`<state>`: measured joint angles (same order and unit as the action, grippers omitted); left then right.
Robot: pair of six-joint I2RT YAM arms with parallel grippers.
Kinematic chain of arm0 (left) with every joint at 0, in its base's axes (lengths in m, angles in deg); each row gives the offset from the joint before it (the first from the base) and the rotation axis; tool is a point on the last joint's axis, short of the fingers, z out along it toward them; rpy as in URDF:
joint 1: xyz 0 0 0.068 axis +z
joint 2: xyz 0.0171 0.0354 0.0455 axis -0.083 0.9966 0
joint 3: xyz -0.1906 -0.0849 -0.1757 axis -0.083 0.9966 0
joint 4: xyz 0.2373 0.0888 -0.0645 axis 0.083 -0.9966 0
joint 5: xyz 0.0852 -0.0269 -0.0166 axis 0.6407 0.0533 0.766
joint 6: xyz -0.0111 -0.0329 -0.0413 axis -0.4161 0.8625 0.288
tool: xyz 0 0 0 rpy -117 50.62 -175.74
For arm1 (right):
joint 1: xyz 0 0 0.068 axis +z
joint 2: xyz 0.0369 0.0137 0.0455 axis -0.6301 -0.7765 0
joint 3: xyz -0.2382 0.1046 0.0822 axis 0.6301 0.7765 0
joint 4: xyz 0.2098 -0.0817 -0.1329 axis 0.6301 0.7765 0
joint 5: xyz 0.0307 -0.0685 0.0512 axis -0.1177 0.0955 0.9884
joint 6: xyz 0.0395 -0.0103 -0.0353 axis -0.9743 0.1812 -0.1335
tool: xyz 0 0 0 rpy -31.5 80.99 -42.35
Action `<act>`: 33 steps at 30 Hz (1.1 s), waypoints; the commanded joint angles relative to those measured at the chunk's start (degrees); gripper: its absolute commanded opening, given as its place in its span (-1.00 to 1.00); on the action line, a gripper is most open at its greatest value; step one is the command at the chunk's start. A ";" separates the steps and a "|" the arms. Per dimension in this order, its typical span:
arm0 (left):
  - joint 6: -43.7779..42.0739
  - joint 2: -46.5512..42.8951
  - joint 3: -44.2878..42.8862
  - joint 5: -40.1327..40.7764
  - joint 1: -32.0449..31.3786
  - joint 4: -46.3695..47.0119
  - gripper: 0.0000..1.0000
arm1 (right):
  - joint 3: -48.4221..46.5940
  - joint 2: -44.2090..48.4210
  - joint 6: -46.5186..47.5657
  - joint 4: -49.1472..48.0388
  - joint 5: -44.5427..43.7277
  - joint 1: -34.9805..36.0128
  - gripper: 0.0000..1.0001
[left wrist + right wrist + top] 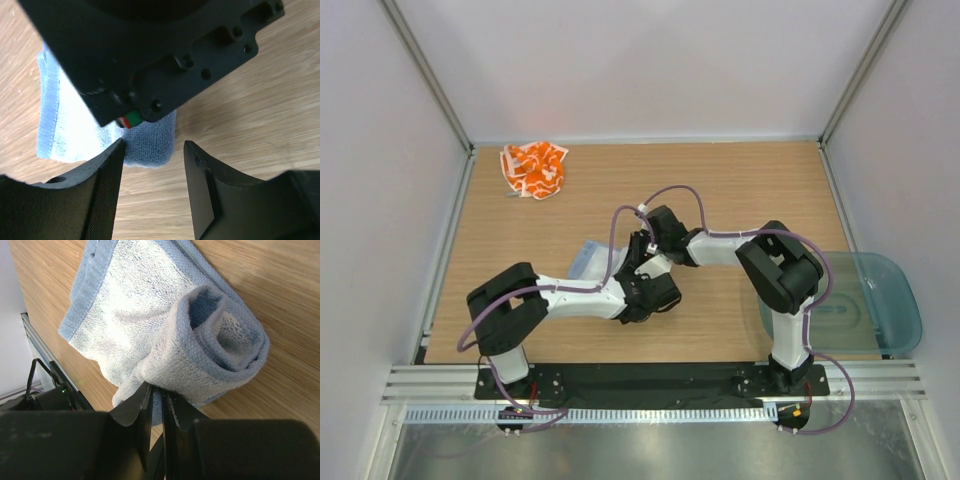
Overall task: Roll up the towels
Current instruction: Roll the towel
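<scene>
Top external view put the orange-patterned towel (533,168) in a crumpled heap at the far left corner of the bench (740,190), well apart from both arms. Nearer the middle, the left end effector (152,167) stood with its jaws apart and nothing between them, its tips just at the near end of the grey-blue towel (125,315). To its right, the right end effector (156,407) was pinched almost closed on a fold at that towel's rolled end. The roll was loose and only partly formed, and the rest of the cloth lay flat on the wood. A teal tray (880,295) sat at the right edge.

Both cloths looked light, limp and fuzzy (nothing stiff to push against), so a roll would probably slacken once released. The hemmed edge or the roll's end seemed the best hold, with the other end effector pinning the flat part.

Only the right wrist view showed the spiral and the pinch. The left wrist view showed the parted jaws. The top view hid most of the grey-blue towel under the arms, yet it alone showed the orange towel and the tray.
</scene>
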<state>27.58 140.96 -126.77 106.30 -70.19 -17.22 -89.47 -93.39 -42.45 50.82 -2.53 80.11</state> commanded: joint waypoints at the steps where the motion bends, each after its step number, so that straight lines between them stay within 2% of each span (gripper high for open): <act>1: 4.14 2.03 -1.82 1.56 -0.05 -3.86 0.03 | -0.16 -1.85 2.14 5.73 -0.93 0.43 -0.62; 6: 8.63 2.90 -1.03 1.82 0.12 -5.72 0.07 | -1.22 -1.94 3.45 6.96 2.14 -0.97 -0.62; 9: 8.46 4.31 -1.91 1.30 0.83 -5.90 0.07 | -1.92 -2.55 4.07 7.75 3.99 -2.03 -0.62; 18: 7.41 10.73 -5.25 -2.74 3.99 -7.04 -0.39 | -5.35 -5.98 6.62 11.53 7.42 -2.65 -0.60; 22: 6.09 10.38 -4.47 -4.68 4.52 -5.64 -0.68 | -6.23 -6.25 7.06 12.49 8.39 -3.44 -0.58; 25: 5.30 7.93 -2.98 -6.52 4.52 -3.88 -0.83 | -7.19 -6.43 7.59 13.63 8.56 -4.49 -0.50; 27: 4.33 5.29 -1.83 -8.02 4.52 -1.95 -0.87 | -7.99 -6.86 8.12 14.51 7.78 -5.28 -0.38; 28: 4.07 4.41 -0.87 -10.29 4.52 -1.33 -0.98 | -8.94 -7.04 8.38 15.73 7.34 -5.63 -0.31; 30: 3.62 2.22 0.28 -12.23 4.52 0.42 -0.99 | -10.18 -7.30 9.69 17.76 6.28 -6.43 -0.22; 33: 3.97 -0.42 2.12 -15.84 4.52 1.83 -0.99 | -11.06 -7.22 10.14 19.61 4.87 -9.58 -0.20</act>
<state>30.20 142.49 -127.47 100.86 -65.64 -18.31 -99.37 -98.92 -35.28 65.01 8.12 74.10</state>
